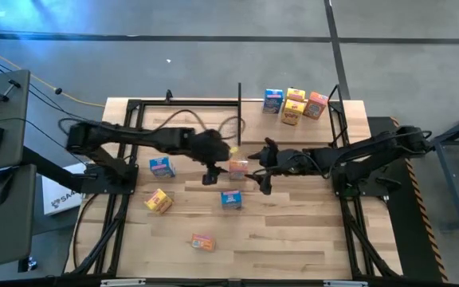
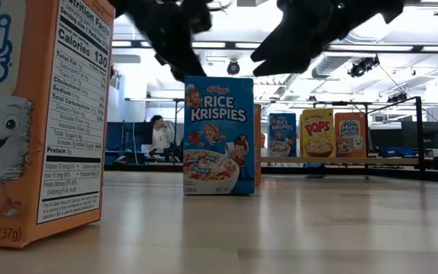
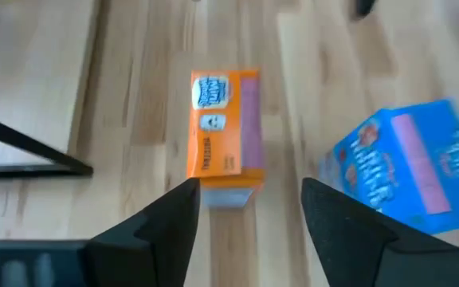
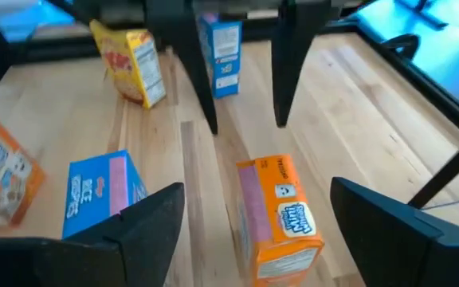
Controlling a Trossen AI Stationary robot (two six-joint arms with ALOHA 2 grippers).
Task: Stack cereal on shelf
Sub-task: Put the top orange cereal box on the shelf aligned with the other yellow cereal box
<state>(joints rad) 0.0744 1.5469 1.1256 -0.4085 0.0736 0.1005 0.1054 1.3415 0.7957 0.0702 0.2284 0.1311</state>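
Hovering over mid-desk, the left pincer (image 1: 210, 177) and right pincer (image 1: 259, 166) both gape open on either side of an orange cereal box (image 1: 238, 168), gripping nothing. Four boxes stand on the shelf (image 1: 325, 119).

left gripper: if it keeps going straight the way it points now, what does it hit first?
Probably the orange box standing on the tabletop: it sits centred just beyond the left gripper, whose fingers stand open. The blue box is off to one side of that line. Depth is unclear.
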